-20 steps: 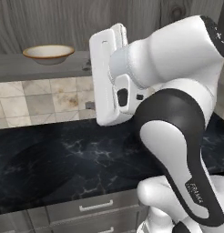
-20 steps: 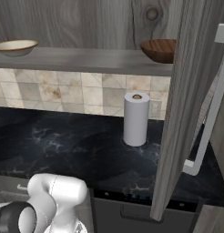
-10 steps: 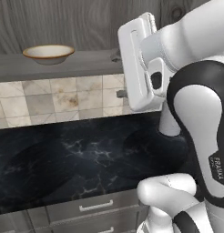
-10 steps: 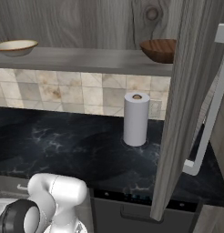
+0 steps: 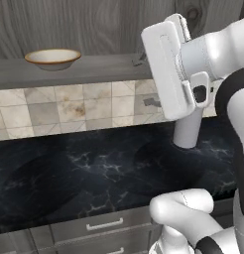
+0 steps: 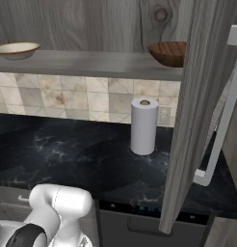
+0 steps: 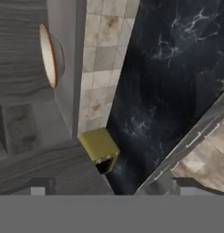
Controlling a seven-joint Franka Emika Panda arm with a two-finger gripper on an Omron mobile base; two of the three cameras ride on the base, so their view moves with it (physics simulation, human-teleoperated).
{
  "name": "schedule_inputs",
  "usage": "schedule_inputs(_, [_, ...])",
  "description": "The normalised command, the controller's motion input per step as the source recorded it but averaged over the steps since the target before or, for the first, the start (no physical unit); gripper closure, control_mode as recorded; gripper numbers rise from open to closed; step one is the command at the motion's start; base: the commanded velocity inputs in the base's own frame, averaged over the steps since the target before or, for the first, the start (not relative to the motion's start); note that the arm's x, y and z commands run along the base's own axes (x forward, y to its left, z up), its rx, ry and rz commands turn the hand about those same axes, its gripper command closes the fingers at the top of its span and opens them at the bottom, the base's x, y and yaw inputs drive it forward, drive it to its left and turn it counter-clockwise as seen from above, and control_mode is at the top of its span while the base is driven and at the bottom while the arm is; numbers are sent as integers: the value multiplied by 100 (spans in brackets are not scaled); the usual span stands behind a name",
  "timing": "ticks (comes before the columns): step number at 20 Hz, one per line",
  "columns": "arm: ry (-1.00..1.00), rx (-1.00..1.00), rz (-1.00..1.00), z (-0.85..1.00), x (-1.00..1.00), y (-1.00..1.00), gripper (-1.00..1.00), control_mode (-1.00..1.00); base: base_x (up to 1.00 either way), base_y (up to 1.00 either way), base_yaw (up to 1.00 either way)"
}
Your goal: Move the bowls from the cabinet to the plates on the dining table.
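The cream bowl [image 5: 52, 58] with its orange-tan rim rests at the left end of the cabinet shelf [image 6: 91, 62]. It also shows in the right base view [image 6: 15, 49] and edge-on in the hand view [image 7: 48, 54]. The dark brown wooden bowl [image 6: 169, 52] sits at the shelf's right end, beside the open cabinet door [image 6: 195, 111]. My gripper [image 5: 148, 82] is raised to shelf height, right of the cream bowl and apart from it. It is open and empty, with both tips [image 7: 38, 187] spread wide. The plates and the dining table are out of view.
A black marble counter [image 6: 67, 149] runs below the shelf, backed by beige tiles [image 5: 69, 106]. A white paper towel roll [image 6: 143, 126] stands on it under the brown bowl. The door's long pale handle [image 6: 221, 111] juts out on the right. An olive box [image 7: 100, 148] shows under the shelf.
My hand has swung to the right and slightly up along the shelf front, away from the cream bowl. The bowls, door and roll have not moved.
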Motion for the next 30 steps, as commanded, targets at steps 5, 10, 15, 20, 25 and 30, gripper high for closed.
schedule_inputs(5, [-20, -7, 5, 2, -17, -3, -100, -100, 0, 0, 0])
schedule_inputs(10, [-15, -18, 5, 14, 7, -8, -100, -100, 0, 0, 0])
schedule_inputs(15, [-5, -14, 4, 6, 34, -19, -100, -100, 0, 0, 0])
schedule_inputs(20, [-1, -2, 7, 0, 51, -16, -100, -100, 0, 0, 0])
schedule_inputs(25, [-24, -4, 12, -3, 37, 0, -100, -100, 0, 0, 0])
schedule_inputs(30, [-20, -7, 10, -6, 44, 0, -100, -100, 0, 0, 0])
